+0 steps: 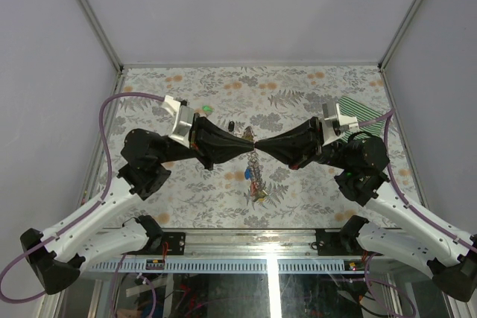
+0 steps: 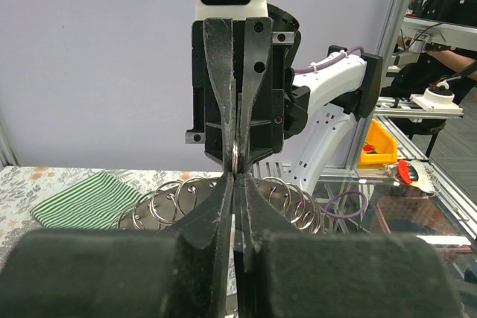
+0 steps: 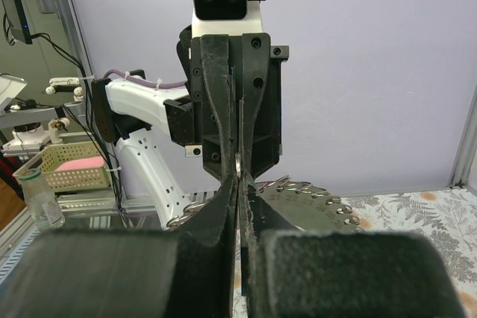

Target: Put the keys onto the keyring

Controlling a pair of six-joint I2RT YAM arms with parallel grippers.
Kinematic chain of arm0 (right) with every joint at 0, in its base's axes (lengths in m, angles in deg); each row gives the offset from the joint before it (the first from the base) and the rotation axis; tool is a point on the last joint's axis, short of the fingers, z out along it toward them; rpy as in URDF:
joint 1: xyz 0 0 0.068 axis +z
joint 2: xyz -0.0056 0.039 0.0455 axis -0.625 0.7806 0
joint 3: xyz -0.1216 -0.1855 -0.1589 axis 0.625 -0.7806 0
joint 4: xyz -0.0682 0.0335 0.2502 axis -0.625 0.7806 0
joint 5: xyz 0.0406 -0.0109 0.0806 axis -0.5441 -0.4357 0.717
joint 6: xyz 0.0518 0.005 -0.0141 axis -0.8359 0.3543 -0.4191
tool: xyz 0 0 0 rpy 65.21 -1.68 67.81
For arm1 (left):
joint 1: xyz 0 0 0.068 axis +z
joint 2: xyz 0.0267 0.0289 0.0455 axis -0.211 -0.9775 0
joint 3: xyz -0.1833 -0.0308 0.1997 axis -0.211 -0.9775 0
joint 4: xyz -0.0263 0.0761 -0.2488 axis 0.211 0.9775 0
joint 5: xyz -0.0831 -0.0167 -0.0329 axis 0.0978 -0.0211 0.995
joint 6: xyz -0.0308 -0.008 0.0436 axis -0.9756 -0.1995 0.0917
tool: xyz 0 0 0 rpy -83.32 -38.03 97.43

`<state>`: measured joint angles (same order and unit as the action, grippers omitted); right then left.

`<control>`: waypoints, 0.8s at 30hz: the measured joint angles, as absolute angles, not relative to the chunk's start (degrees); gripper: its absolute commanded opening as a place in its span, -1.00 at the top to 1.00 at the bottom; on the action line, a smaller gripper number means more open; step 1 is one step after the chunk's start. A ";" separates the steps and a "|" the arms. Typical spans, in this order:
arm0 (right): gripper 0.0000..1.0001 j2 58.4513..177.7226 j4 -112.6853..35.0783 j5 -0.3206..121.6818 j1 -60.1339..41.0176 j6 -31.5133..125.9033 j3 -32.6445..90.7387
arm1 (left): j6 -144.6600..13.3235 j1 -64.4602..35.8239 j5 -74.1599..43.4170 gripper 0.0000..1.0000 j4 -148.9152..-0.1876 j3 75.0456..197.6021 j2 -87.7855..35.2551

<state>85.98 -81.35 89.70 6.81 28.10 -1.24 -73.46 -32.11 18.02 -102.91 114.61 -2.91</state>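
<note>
Currently my left gripper and right gripper meet tip to tip, both clamped on the keyring, which stands edge-on between them. A round rack with metal rings stands at 6 o'clock from the tips, equally near both arms.

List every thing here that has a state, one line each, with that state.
left claw: shut, pinching the keyring's edge.
right claw: shut on the keyring, tip to tip with the left claw.
keyring: held edge-on between both claws.
round rack with metal rings: standing below the claws.
green striped cloth: lying on the table, untouched.
</note>
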 measured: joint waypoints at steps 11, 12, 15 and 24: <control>0.49 83.99 -77.33 89.20 6.81 32.34 -0.87 | -70.56 -32.20 19.20 1.00 -91.89 120.84 -4.40; 0.45 83.53 -75.65 89.14 6.81 33.39 -0.68 | -69.57 -32.20 19.22 1.00 -89.42 121.93 -4.62; 0.38 81.91 -69.29 88.55 6.81 37.21 0.44 | -65.57 -32.20 19.02 1.00 -79.93 126.50 -5.71; 0.30 79.94 -47.54 85.27 6.81 49.61 7.28 | -52.07 -32.20 17.19 1.00 -50.75 142.52 -12.70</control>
